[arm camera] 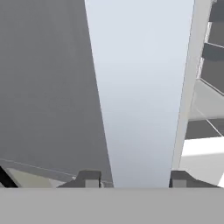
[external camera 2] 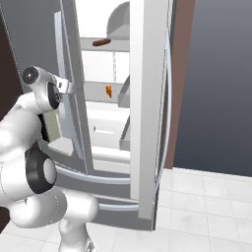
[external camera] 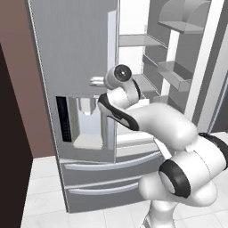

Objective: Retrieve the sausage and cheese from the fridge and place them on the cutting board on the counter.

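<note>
Grey steel up close: the fridge point(external camera: 75, 53) stands with its right-hand door point(external camera 2: 150, 98) swung wide and its left-hand door partly open, water dispenser point(external camera: 87, 122) set into that left-hand door and two drawers point(external camera: 109, 178) below. The white arm reaches up from the base and bends in toward the left-hand door's inner edge, right at the seam where the white interior begins.

The gripper point(arm camera: 133, 177) is right at a long pale vertical handle point(arm camera: 140, 87). From the hand view, the two dark fingertips point(arm camera: 89, 178) sit one on each side of that pale bar, which runs straight up between them. The jaws are apart, straddling the handle; whether the pads actually touch it, I cannot tell from here.

Over to the right base view, and there is the food. The sausage point(external camera 2: 100, 43), slim and reddish-brown, lies on an upper shelf point(external camera 2: 106, 47) inside the open compartment. Below it, on the next shelf down, sits the cheese point(external camera 2: 108, 90), a small orange wedge, just beside the open door's inner bins. Both are well apart from the gripper.

In the left base view the open door's inner side shows its grey bins point(external camera: 176, 73) stacked one above another, with a domed cover at the top. White floor tiles point(external camera 2: 206, 206) spread below, and a brown wall point(external camera: 26, 89) flanks the fridge on its left.
</note>
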Controlling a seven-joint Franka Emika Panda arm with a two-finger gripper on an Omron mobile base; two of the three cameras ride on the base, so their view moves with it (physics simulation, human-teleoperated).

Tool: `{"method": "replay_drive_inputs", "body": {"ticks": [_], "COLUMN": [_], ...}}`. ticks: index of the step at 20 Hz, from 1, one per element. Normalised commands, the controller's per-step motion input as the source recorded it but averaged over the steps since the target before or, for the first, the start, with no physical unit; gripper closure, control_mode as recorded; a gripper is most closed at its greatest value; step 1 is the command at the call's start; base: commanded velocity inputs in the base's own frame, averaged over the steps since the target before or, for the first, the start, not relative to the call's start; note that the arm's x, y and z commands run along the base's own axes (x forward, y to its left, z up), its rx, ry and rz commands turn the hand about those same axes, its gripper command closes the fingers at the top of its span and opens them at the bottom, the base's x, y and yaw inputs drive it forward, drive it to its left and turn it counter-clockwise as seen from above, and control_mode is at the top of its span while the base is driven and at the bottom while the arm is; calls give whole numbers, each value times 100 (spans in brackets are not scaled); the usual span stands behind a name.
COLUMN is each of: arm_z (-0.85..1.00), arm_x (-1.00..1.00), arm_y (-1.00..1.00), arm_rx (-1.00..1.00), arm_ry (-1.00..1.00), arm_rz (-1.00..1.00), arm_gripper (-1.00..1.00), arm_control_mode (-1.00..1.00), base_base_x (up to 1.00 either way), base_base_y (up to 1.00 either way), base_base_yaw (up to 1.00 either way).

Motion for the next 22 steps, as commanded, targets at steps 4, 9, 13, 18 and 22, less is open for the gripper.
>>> {"method": "replay_drive_inputs", "body": {"ticks": [4,9,13,18,22], "arm_z": [53,54,44,32,25], "arm_x": [-92,-93,-80,-59,-63], "arm_y": [44,50,50,24,8], "arm_rx": [0,1,1,0,1], "arm_ry": [4,7,8,6,5], "arm_rz": [0,0,0,0,0], "arm_gripper": [100,100,100,100,100], "arm_control_mode": [-100,-100,-100,-100,-100], "base_base_x": [0,0,0,0,0], "base_base_y": [0,0,0,0,0], "base_base_yaw": [0,0,0,0,0]}}
